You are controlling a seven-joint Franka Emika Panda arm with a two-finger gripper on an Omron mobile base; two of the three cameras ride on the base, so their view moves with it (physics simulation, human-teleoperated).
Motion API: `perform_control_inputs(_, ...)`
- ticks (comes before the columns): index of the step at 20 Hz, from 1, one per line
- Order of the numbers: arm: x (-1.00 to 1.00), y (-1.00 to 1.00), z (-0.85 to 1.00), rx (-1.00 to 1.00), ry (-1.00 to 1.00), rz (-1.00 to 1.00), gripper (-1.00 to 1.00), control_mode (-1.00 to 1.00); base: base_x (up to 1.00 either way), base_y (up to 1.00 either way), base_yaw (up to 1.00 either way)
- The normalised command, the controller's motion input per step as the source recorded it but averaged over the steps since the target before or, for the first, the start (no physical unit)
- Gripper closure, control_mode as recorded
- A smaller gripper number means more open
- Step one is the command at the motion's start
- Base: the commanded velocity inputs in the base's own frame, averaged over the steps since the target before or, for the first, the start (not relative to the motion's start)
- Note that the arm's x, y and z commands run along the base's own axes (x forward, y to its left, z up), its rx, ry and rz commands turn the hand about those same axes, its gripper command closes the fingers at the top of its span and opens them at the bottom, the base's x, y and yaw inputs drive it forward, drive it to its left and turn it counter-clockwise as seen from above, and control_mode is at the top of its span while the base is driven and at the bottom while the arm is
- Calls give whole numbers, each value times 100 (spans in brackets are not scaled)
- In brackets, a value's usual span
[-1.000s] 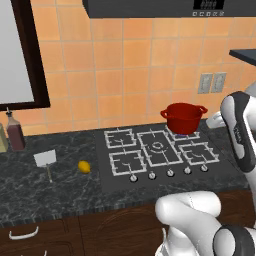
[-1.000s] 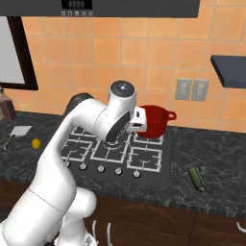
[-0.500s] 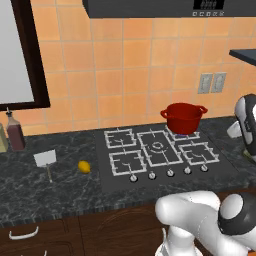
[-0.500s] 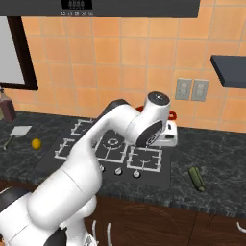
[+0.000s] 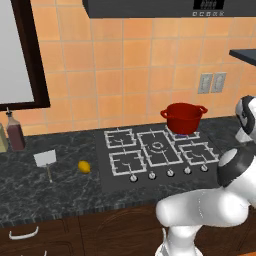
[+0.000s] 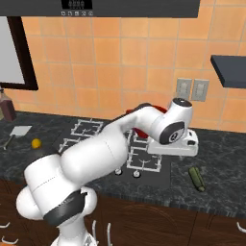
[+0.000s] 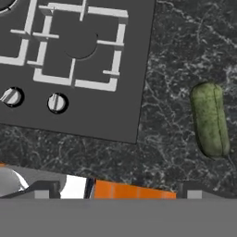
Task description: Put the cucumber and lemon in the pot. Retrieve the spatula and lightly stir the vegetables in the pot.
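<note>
From the left base view I see the red pot [image 5: 183, 117] on the stove [image 5: 159, 154], on the back right burner, at about 2 o'clock from the middle of the stove. The lemon [image 5: 84, 166] lies on the counter [image 5: 60, 187] just left of the stove, at 9 o'clock. The spatula [image 5: 45, 160] lies farther out the same way.

From the right base view my arm reaches over the right side of the stove. The cucumber [image 6: 196, 178] lies on the counter at 4 o'clock from the hand.

In the hand view the cucumber [image 7: 210, 119] sits at 3 o'clock, beside the stove corner. My gripper [image 7: 115, 190] is spread wide and holds nothing.
</note>
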Motion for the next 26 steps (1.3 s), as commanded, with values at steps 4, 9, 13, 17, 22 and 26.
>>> perform_control_inputs(4, 35, -50, -44, 0, 13, 0, -100, -100, 0, 0, 0)
perform_control_inputs(9, 36, -36, -44, -1, 1, 0, -100, -100, 0, 0, 0)
perform_control_inputs(13, 34, -23, -43, -6, 0, 3, -100, -100, 0, 0, 0)
perform_control_inputs(17, 27, -20, -40, -8, 0, 3, -100, -100, 0, 0, 0)
perform_control_inputs(22, 15, -26, -32, -2, 0, 5, -100, -100, 0, 0, 0)
perform_control_inputs(26, 3, -11, -17, -2, -7, 6, -100, -100, 0, 0, 0)
